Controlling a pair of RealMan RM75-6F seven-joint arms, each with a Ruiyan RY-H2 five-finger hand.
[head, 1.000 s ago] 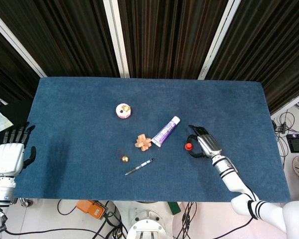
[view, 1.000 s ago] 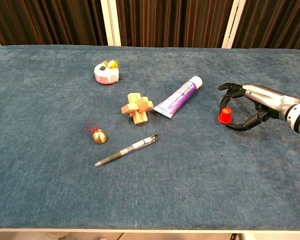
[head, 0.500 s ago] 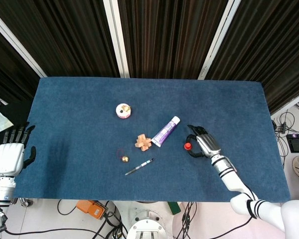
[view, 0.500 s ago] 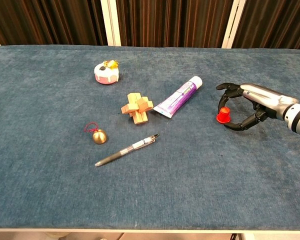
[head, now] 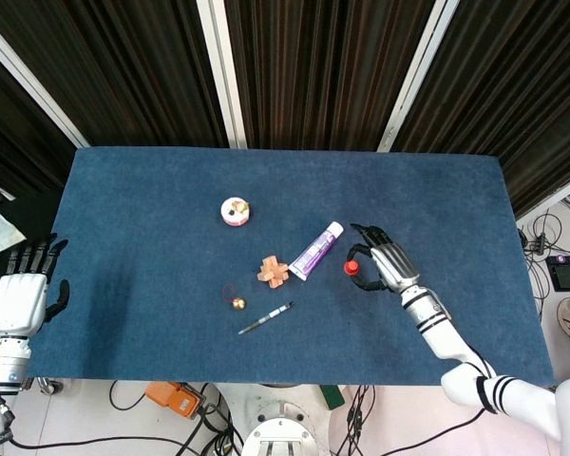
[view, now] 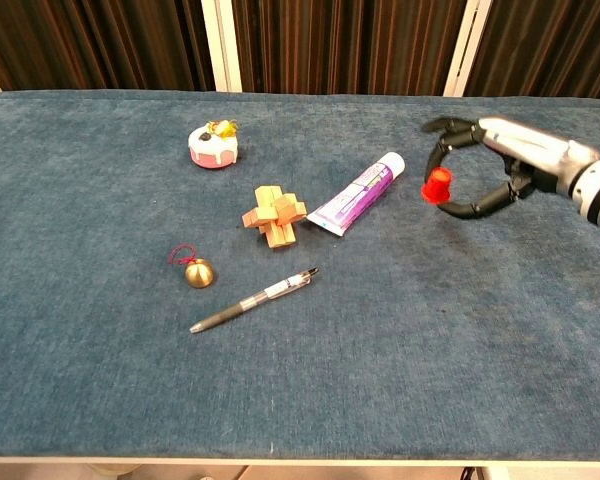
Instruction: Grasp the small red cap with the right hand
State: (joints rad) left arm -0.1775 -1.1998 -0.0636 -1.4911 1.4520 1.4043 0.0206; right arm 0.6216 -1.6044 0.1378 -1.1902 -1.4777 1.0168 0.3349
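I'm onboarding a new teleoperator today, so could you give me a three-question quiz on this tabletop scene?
1. True or false: the right robot hand holds the small red cap.
2. Multiple choice: which item lies nearest the wooden puzzle? A) gold bell B) toothpaste tube C) pink cake toy
3. Fill in: the left robot hand sits off the table's ____ edge, holding nothing.

Key: 1 true, the cap is pinched between its fingers. 2 B. 3 left.
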